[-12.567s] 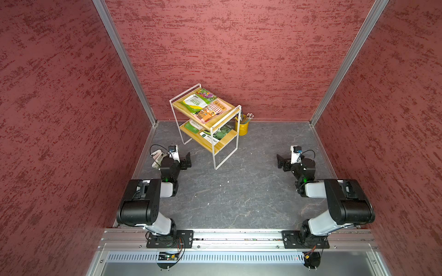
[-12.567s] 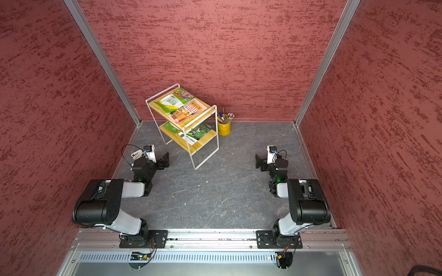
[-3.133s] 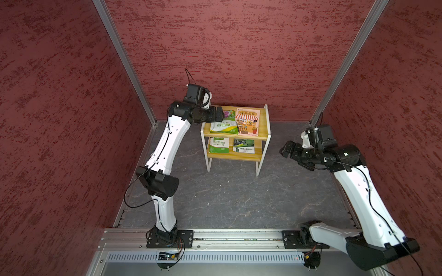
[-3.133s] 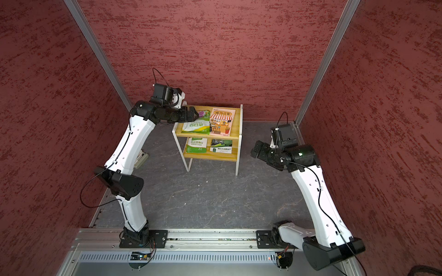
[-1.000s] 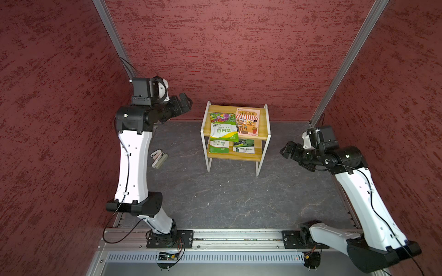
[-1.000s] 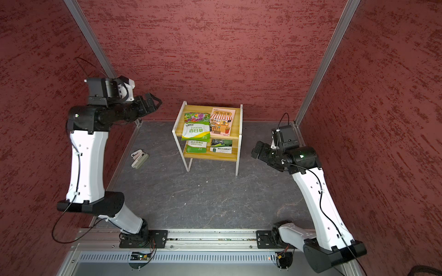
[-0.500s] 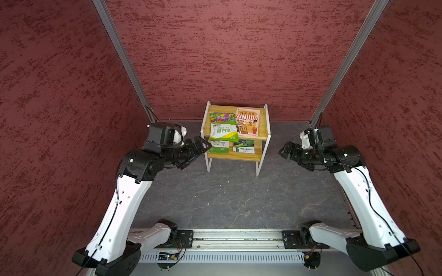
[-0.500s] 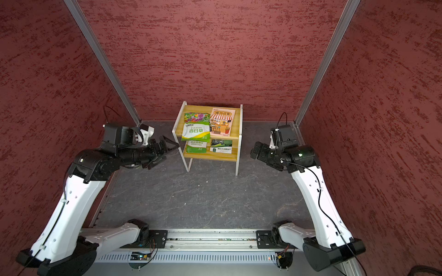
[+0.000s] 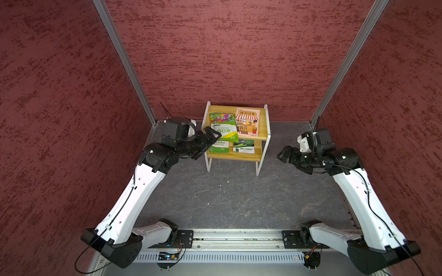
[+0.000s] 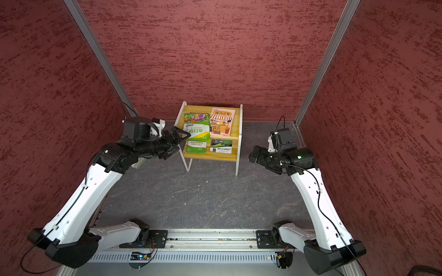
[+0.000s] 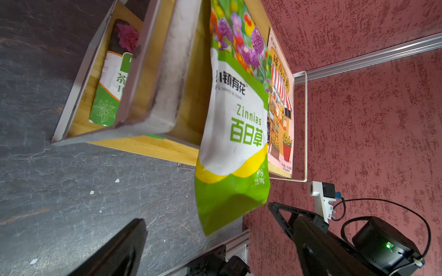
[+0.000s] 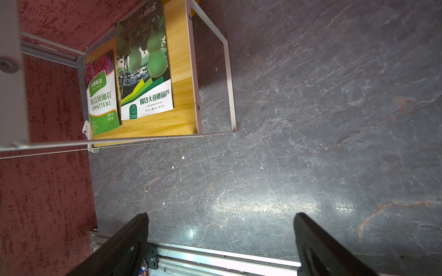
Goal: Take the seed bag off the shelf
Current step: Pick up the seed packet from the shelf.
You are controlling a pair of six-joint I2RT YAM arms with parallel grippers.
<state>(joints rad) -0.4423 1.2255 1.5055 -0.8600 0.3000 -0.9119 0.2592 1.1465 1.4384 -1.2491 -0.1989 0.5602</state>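
left gripper: jaws spread wide, nothing clamped, at the shelf's front left corner
seed bag: green Zinnias pack on the top board, lower end overhanging the front edge, ahead of the left fingers, not yet between them
shelf: by the back wall
right gripper: jaws wide apart, empty, off the shelf's right side

- I see a lab test booth: red textured wall panels joined by aluminium corner posts.
- Grey slate-look floor, with a metal mounting rail along my near edge.
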